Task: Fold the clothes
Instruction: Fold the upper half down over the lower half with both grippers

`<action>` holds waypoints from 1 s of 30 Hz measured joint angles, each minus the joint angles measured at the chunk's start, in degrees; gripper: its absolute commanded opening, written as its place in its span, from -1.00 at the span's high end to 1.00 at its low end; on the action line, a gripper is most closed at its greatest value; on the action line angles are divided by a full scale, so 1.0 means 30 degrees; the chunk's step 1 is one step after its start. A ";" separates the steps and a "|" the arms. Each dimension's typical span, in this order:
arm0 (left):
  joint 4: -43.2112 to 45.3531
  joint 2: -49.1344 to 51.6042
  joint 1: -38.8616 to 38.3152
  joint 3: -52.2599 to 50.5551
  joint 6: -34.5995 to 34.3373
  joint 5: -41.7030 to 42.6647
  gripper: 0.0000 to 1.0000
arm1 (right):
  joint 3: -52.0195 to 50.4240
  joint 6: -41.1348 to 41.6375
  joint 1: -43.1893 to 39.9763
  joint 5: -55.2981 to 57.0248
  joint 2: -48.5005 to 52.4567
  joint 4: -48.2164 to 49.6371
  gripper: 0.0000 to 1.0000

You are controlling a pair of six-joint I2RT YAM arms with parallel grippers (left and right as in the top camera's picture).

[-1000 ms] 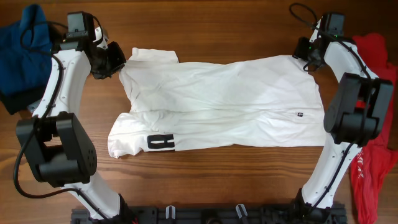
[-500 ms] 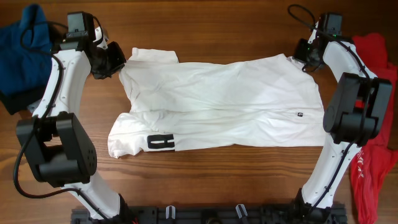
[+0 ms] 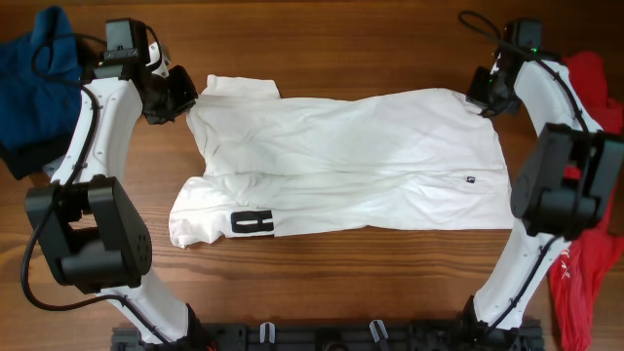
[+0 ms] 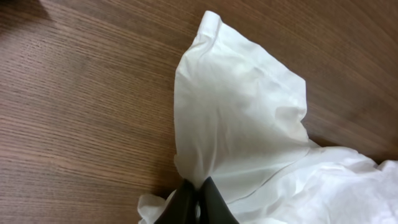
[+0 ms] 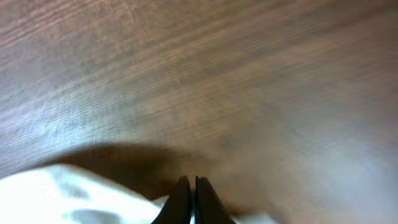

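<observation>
The clothes in hand are a white T-shirt point(image 3: 341, 166) with a black print, lying flat and partly folded across the table's middle. My left gripper point(image 3: 181, 97) is at its far left sleeve, shut with the white cloth point(image 4: 236, 112) bunched between the fingertips point(image 4: 198, 186). At the shirt's far right corner, my right gripper point(image 3: 487, 95) has its jaws pressed together point(image 5: 191, 180). White fabric point(image 5: 62, 193) lies under and around its fingers, and a thin edge seems pinched.
A blue garment point(image 3: 34, 78) over a dark piece is heaped at the far left. A red garment point(image 3: 583, 283) hangs along the right edge behind my right arm. A black rail point(image 3: 322, 336) runs along the front edge.
My right gripper has shut at the shirt's far right corner and its wrist has shifted slightly right. The left arm and the shirt have not visibly moved.
</observation>
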 measured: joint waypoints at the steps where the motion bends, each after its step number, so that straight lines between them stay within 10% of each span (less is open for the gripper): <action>1: -0.0095 0.0000 0.0000 0.0000 0.0000 0.0000 0.92 | 0.0000 0.0138 0.0000 0.0321 -0.0488 -0.0517 0.91; 30: -0.6754 -0.2674 0.0000 0.0022 0.0619 -0.1982 0.92 | 0.0000 0.0627 -0.1239 0.2361 -0.5187 -1.1300 0.91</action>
